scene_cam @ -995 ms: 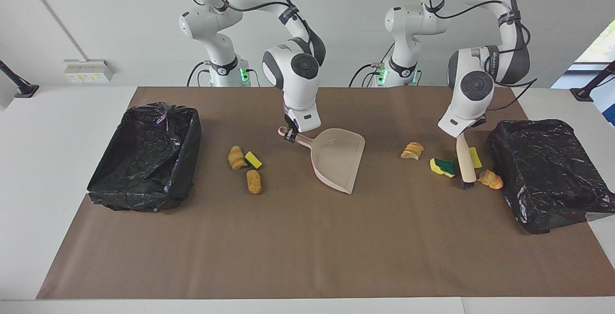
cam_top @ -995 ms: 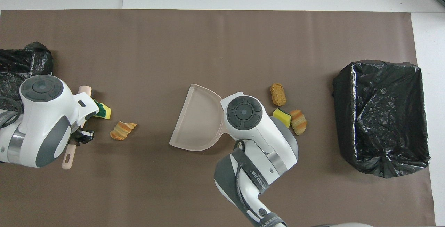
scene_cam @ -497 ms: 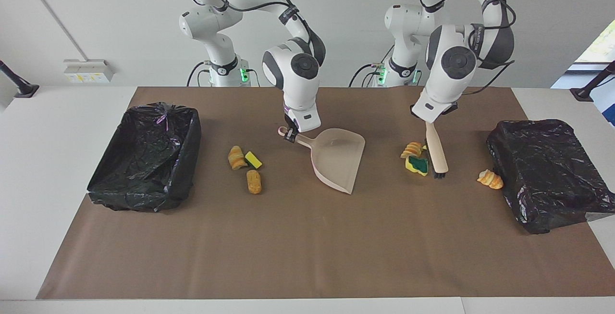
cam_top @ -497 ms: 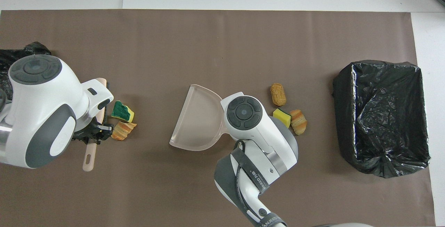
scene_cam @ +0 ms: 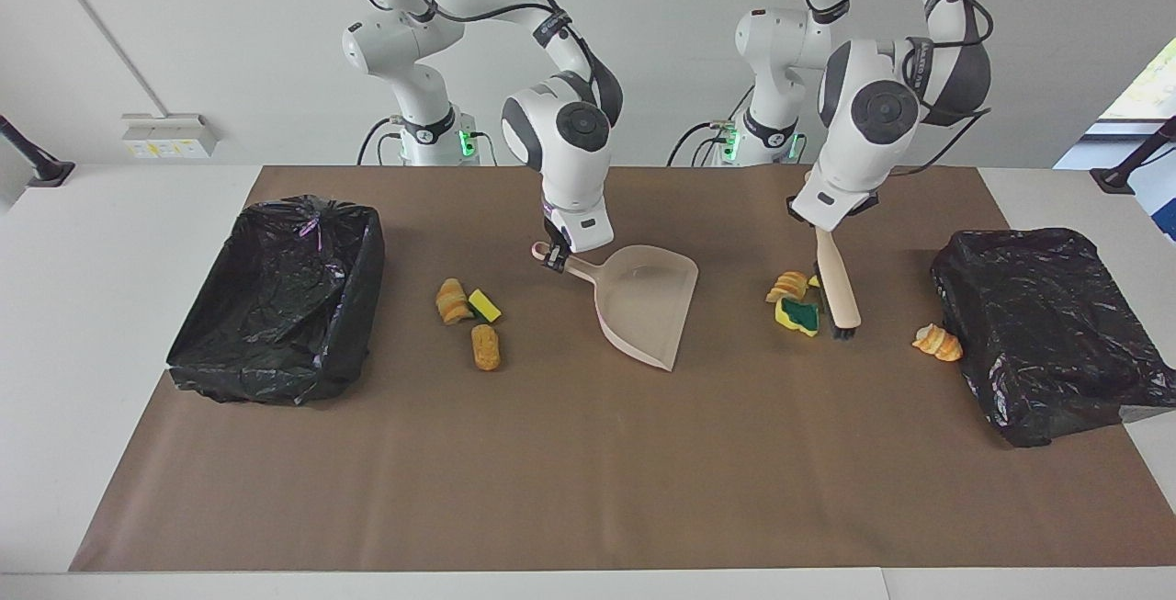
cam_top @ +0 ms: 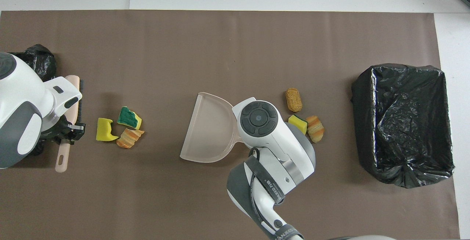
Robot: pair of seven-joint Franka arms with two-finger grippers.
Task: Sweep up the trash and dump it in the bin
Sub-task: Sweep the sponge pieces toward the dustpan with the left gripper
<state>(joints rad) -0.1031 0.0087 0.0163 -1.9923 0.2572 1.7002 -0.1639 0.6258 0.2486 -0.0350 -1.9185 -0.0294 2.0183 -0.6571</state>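
Note:
The beige dustpan (scene_cam: 643, 301) (cam_top: 209, 129) lies mid-table, its handle held by my shut right gripper (scene_cam: 554, 257). My left gripper (scene_cam: 820, 231) (cam_top: 71, 129) is shut on the beige brush (scene_cam: 838, 283) (cam_top: 68, 137), raised beside three trash scraps: a bread slice (scene_cam: 788, 286) (cam_top: 128, 138), a green-backed sponge (scene_cam: 797, 315) (cam_top: 129, 117) and a yellow sponge (cam_top: 104, 134). Another bread chunk (scene_cam: 937, 343) lies against the black bag. Toward the bin lie a bread piece (scene_cam: 450, 300) (cam_top: 315, 128), a yellow sponge (scene_cam: 484, 305) (cam_top: 298, 123) and a tan chunk (scene_cam: 485, 346) (cam_top: 293, 99).
The black-lined bin (scene_cam: 276, 297) (cam_top: 404, 122) stands open at the right arm's end of the brown mat. A crumpled black bag (scene_cam: 1038, 324) (cam_top: 36, 58) sits at the left arm's end. My right wrist hides the dustpan handle in the overhead view.
The left gripper swept the brush toward the dustpan, pushing two sponges up to the bread slice, then lifted it. One bread chunk stayed by the black bag. The right arm held still.

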